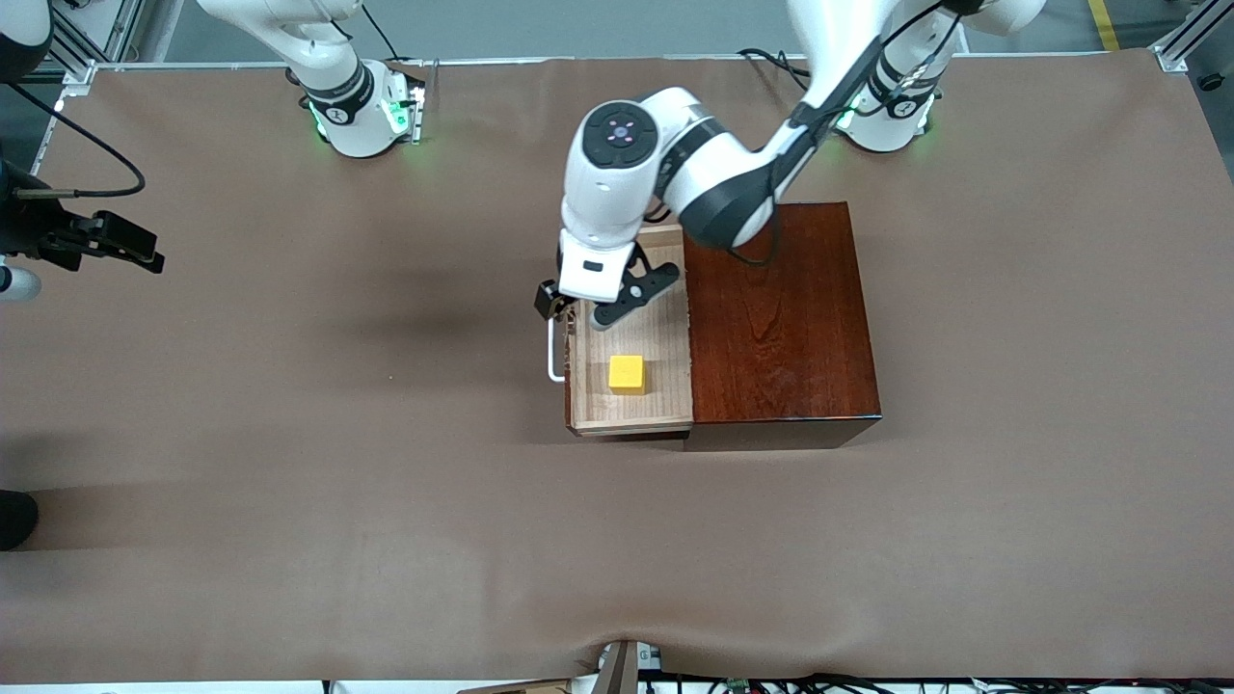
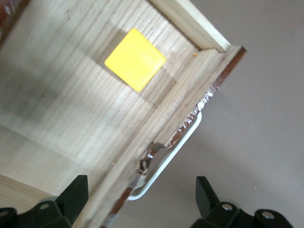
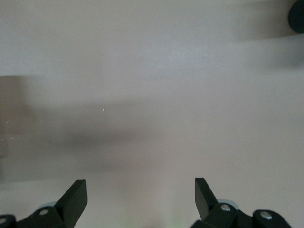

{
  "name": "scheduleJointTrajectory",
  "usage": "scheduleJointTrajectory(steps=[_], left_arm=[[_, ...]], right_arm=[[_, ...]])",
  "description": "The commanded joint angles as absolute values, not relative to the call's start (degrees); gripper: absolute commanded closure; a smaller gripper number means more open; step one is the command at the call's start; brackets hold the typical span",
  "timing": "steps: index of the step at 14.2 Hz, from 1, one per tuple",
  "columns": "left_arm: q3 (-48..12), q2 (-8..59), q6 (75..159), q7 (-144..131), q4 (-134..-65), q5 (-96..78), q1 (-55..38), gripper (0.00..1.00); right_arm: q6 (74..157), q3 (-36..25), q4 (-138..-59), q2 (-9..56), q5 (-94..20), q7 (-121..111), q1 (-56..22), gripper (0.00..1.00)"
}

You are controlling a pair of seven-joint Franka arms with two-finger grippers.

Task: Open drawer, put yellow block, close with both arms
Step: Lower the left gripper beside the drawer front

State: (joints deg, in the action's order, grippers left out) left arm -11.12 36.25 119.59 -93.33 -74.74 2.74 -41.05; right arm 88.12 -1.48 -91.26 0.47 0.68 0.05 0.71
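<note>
The drawer (image 1: 631,361) stands pulled out of the box (image 1: 781,318), and the block (image 1: 627,374) already lies in it, on the tray floor nearer the front camera than my left gripper (image 1: 588,310). So I judge the opening and the loading done; what remains is the closing.

My left gripper hangs over the drawer's front edge, fingers spread wide and holding nothing, one finger over the tray and the other out over the table, with the handle (image 1: 552,349) just below. My right gripper (image 1: 106,241) waits over bare table at the right arm's end, well apart from the drawer, its fingers also wide apart and empty.

The next move, as I see it, calls for getting a pad against the drawer front or handle and pushing it toward the box, squarely, so the tray slides and the box does not skid. Since my left arm is already at the drawer to close it, my right arm can stay where it is.

My left wrist view shows what the front view hides under my hand: the front board passing between my fingers (image 2: 73,194), and the handle's curved end. The front view alone shows the box and where my right arm waits. My right wrist view shows only table (image 3: 152,95).
</note>
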Motion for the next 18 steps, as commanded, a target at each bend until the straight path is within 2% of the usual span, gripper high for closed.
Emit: scheduleJointTrajectory(steps=[1,7,11,18], left_arm=[[-2.7,39.8,122.3,-105.2,-70.3,3.9,-49.9,0.00],[-2.3,43.2,133.5,-129.4,-70.1,3.2,-51.6,0.00],[-2.6,45.6,133.2,-134.3,-70.3,-4.7,-51.5,0.00],[-1.8,45.4,127.6,-137.4,-70.4,-5.7,-49.6,0.00]], right_arm=[[89.5,-0.3,-93.0,-1.6,1.7,-0.9,1.9,0.00],[88.7,-0.3,-91.9,-1.2,1.8,-0.6,2.2,0.00],[88.1,-0.2,-91.8,-1.3,1.7,-0.1,2.1,0.00],[88.2,0.1,-92.2,-1.2,1.7,-0.1,1.7,0.00]])
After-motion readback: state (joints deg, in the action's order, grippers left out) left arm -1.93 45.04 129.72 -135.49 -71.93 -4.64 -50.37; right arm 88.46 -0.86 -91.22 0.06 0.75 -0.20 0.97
